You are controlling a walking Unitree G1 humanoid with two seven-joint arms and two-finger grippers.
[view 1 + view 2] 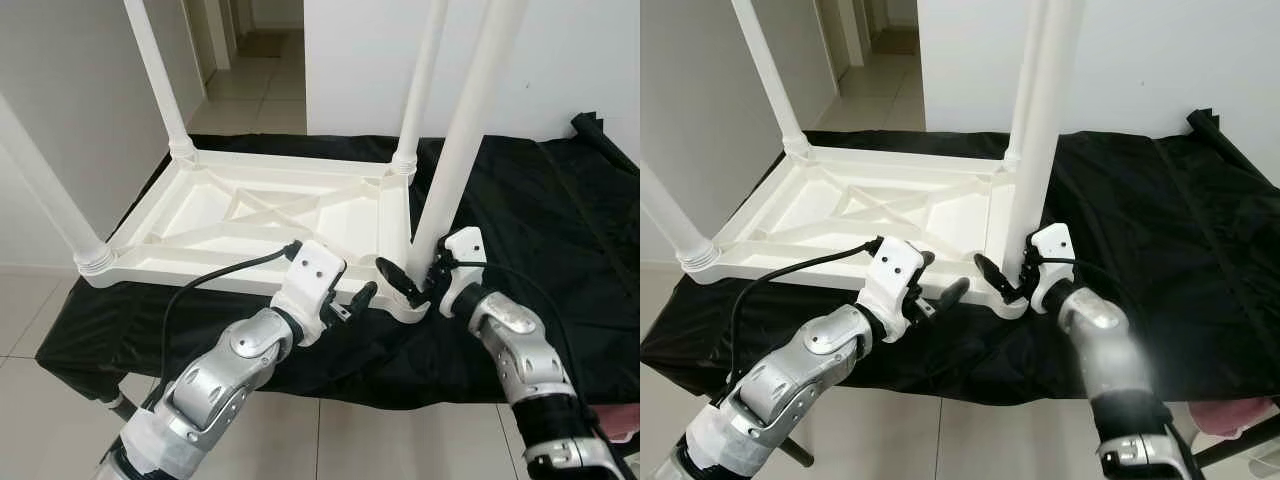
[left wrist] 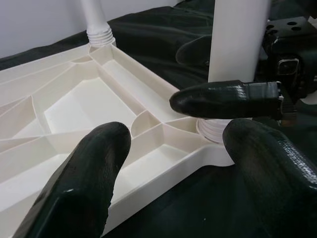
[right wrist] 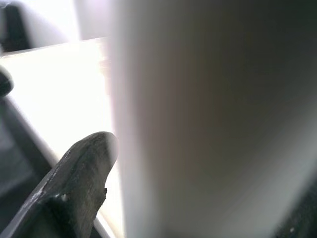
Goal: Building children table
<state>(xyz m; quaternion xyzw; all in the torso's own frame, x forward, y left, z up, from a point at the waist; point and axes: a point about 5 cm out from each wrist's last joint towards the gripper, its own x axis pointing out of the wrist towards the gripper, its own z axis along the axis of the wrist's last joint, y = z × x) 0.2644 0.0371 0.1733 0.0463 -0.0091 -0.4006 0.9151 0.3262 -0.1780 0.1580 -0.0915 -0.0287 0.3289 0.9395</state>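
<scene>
1. Left eye view: the white table top [image 1: 250, 215] lies upside down on a black cloth [image 1: 540, 250], with all four legs seated in its corners.
2. The near right leg [image 1: 455, 150] stands in its corner socket, clamped low down by the right gripper [image 1: 412, 283] (likely the last leg being tightened).
3. The left gripper [image 1: 350, 300] hovers spread beside the near rim.
4. Next move, as judged: twist the leg home, then release.
</scene>
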